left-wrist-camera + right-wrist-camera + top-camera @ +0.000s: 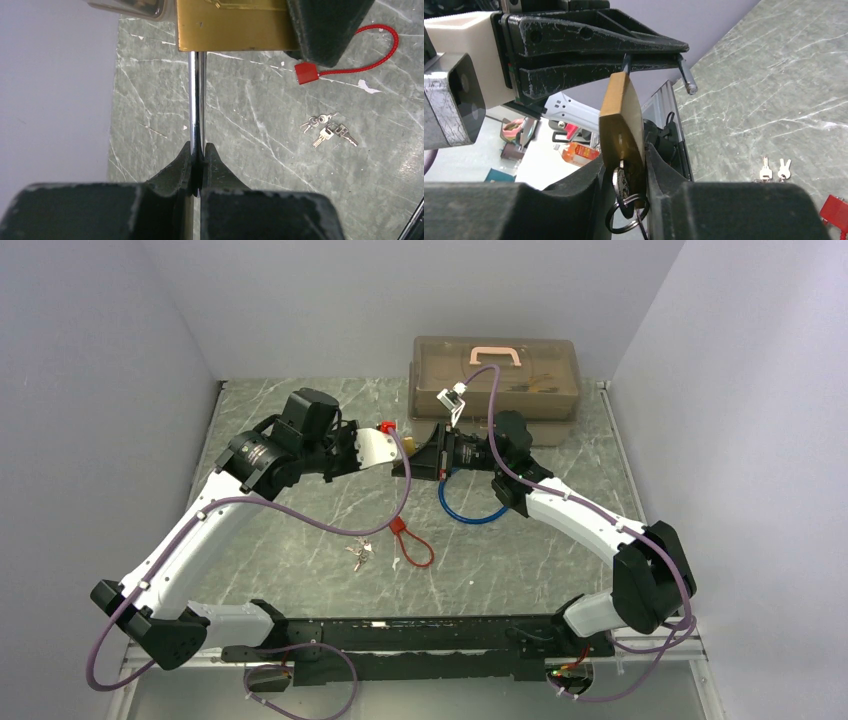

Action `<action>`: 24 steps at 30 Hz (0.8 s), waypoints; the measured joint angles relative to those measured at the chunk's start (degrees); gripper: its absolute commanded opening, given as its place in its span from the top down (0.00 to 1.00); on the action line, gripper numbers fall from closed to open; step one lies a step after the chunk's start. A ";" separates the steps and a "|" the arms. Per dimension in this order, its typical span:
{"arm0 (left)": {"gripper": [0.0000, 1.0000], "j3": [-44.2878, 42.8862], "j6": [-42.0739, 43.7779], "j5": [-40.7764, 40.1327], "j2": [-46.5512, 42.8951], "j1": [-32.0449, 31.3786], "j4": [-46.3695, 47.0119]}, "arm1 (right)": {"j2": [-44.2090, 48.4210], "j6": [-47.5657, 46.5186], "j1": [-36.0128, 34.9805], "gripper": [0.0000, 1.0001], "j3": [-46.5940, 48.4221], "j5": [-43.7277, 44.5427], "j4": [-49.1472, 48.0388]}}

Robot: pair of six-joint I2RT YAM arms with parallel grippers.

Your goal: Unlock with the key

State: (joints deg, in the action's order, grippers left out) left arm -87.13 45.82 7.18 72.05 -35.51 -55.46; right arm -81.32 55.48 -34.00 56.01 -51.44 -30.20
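A brass padlock [621, 115] hangs in the air between my two grippers. My left gripper [199, 150] is shut on its steel shackle [198, 100], with the body [230, 25] beyond it. In the right wrist view one shackle leg [686, 82] sticks out free of the body. A key [620, 182] with a ring sits in the keyhole at the bottom. My right gripper [625, 155] is part open around the padlock's lower end, with the key between its fingers. In the top view both grippers meet at mid table [405, 455] and the padlock is partly hidden.
A spare key bunch [360, 555] and a red cable seal [412, 540] lie on the marble table [300, 530]. A blue cable loop [470, 512] lies below the right gripper. A brown toolbox [495, 375] stands at the back.
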 measured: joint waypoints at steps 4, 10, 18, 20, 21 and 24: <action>1.00 1.73 0.02 -0.02 -0.96 -0.70 0.85 | 0.24 -0.44 0.07 0.66 -0.07 1.84 0.72; 1.00 4.02 0.33 -0.79 -2.05 -1.99 1.22 | 0.83 -0.13 0.04 0.85 -0.48 4.13 -0.61; 0.77 7.98 1.36 -3.52 -2.91 -2.58 4.85 | 0.83 2.10 -0.13 1.00 -2.40 6.08 -1.57; 0.61 10.27 2.05 -4.48 -3.61 -2.75 7.15 | 0.81 2.14 -0.13 1.00 -2.51 6.71 -0.61; 0.57 11.96 2.62 -5.62 -4.09 -2.86 8.26 | 0.79 2.12 -0.11 1.00 -2.51 7.26 0.02; 0.49 17.44 3.15 -8.11 -5.18 -2.99 9.94 | -0.28 1.99 0.07 1.00 -2.51 8.22 1.55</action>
State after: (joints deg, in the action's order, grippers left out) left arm -69.69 48.97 -0.93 66.87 -38.50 -45.52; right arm -81.60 57.47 -33.93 53.49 -43.22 -28.64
